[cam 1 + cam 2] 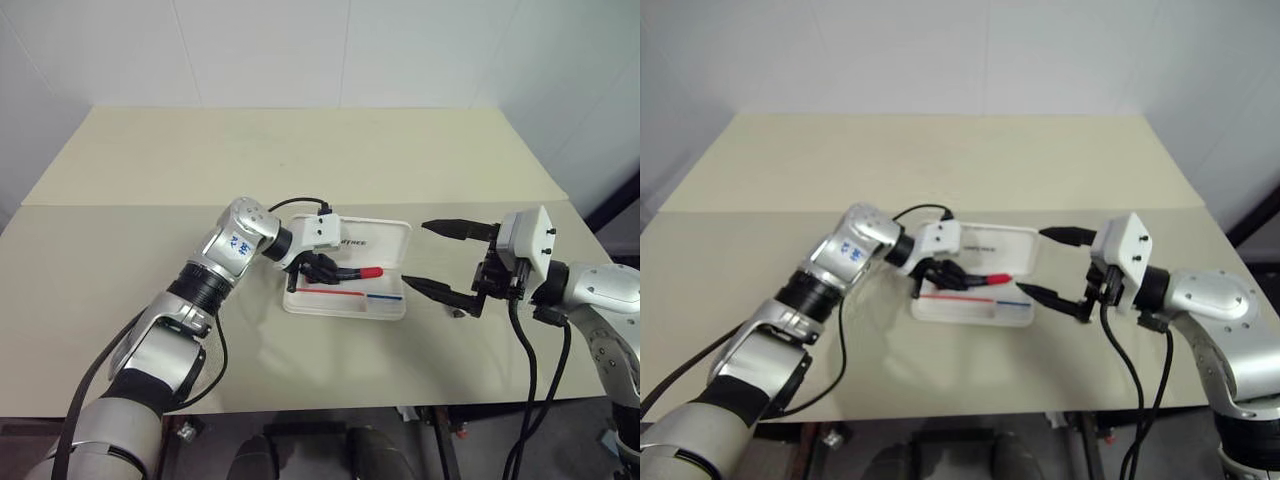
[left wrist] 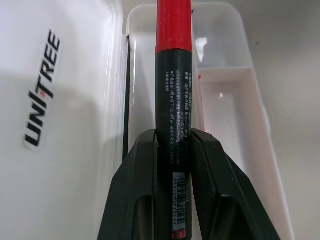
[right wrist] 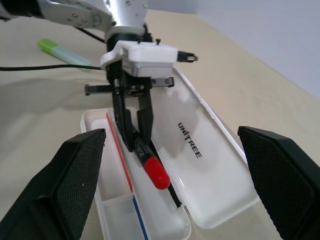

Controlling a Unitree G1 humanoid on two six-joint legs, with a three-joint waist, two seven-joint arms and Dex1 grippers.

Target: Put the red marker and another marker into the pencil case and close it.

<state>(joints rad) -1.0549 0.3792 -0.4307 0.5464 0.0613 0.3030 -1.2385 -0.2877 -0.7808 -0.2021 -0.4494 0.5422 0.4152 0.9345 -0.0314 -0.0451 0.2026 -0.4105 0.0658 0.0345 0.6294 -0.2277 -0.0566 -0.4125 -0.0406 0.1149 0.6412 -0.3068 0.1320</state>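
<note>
My left end effector (image 3: pixel 134 122) is clenched on the red marker (image 1: pixel 358 271), its two black fingers (image 2: pixel 141 185) pinching the slim black barrel near the tail end. The marker's long axis runs out along the fingers, red cap leading, pointing toward my right side and tilted downward. It hangs over the open tray of the pencil case (image 1: pixel 395 300), cap end lowest; whether the cap touches the tray floor I cannot tell. The barrel is smooth and round, printed with fine pale text and a small barcode label near the grip, and the cap is glossy red.

The pencil case lies open on the pale counter (image 1: pixel 300 160), a flat white hard-plastic box with rounded corners. Its lid (image 3: pixel 205 155) lies flat beyond the tray, with dark logo lettering on it. The tray has a thin red stripe and a short blue one along it, and a low divider wall sets off a small compartment at one end.

My right end effector (image 1: pixel 438 258) is released, its dark textured fingers spread wide, hovering just beside the case's right end and pointing at it.

The other marker (image 3: pixel 62 50), a chunky pale mint-green highlighter with a lime cap, lies flat on the counter behind my left arm, well apart from the case.
</note>
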